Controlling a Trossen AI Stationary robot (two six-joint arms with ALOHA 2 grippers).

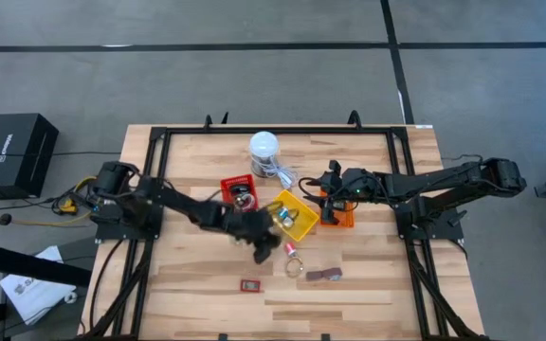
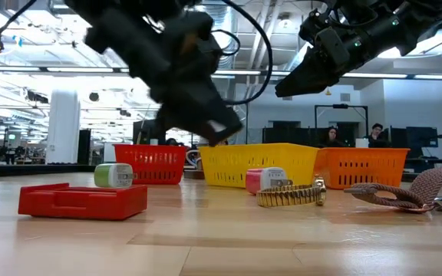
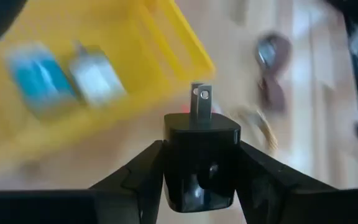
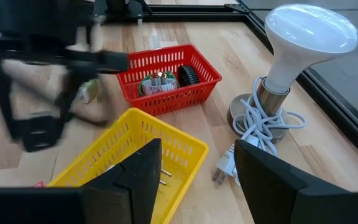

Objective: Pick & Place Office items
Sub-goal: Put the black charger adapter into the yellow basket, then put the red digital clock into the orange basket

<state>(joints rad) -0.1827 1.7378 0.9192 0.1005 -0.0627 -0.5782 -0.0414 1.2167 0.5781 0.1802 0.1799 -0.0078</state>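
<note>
My left gripper (image 1: pixel 265 242) (image 2: pixel 209 115) hangs over the table near the yellow tray's near corner, shut on a black plug adapter (image 3: pixel 200 158). A red flat case (image 1: pixel 250 284) (image 2: pixel 83 201), a gold wire band (image 1: pixel 294 266) (image 2: pixel 291 195), a brown strap (image 1: pixel 325 275) (image 2: pixel 405 192), a pink-white piece (image 2: pixel 265 179) and a green-white piece (image 2: pixel 113 175) lie flat on the wood. My right gripper (image 1: pixel 330 194) (image 4: pixel 197 177) is open, raised between the yellow tray (image 4: pixel 135 149) and the orange tray (image 1: pixel 342 214). My left gripper pinches the black adapter by its two side faces (image 3: pixel 166 155), one finger (image 3: pixel 129 180) on each side. Its two metal prongs (image 3: pixel 201 99) point forward, away from the wrist. The adapter is lifted clear of the table.
A red tray (image 1: pixel 238 189) (image 4: pixel 166 78) holds small dark and metal pieces. The yellow tray (image 3: pixel 92 74) holds a blue piece and a white piece. A white lamp bulb (image 1: pixel 264 147) (image 4: pixel 309 37) with a coiled cable stands behind the trays. Black frame rails edge the table.
</note>
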